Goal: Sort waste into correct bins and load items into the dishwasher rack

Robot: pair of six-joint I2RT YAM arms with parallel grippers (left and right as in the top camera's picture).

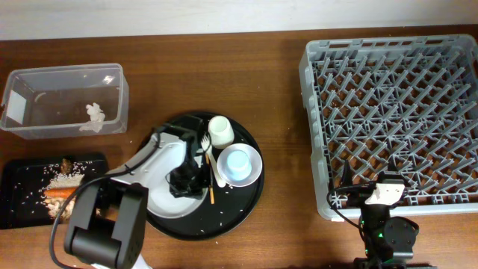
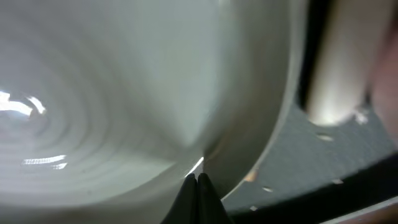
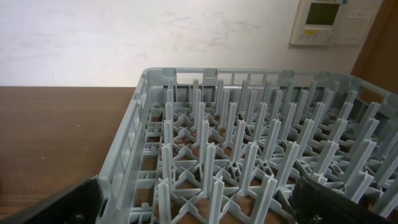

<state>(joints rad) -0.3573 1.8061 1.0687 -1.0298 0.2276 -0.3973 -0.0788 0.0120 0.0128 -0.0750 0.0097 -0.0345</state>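
Note:
The white plate (image 1: 159,199) lies on the left of the round black tray (image 1: 246,203) and fills the left wrist view (image 2: 124,93). My left gripper (image 1: 187,181) is shut, its fingertips (image 2: 198,182) pressed together at the plate's rim. The white cup (image 1: 220,131), the white bowl (image 1: 255,170) holding the light-blue cup (image 1: 237,163), the fork (image 1: 205,146) and the wooden stick (image 1: 211,191) lie on the same tray. My right gripper (image 1: 373,196) is open and empty (image 3: 199,211) over the front-left edge of the grey dishwasher rack (image 1: 310,112) (image 3: 211,155).
The clear tub (image 1: 122,97) at the back left holds crumpled white paper (image 1: 93,116). The flat black tray (image 1: 21,173) at the left holds rice (image 1: 54,179) and the carrot (image 1: 58,195). Rice grains dot the round tray (image 2: 311,162). The red wrapper is out of view.

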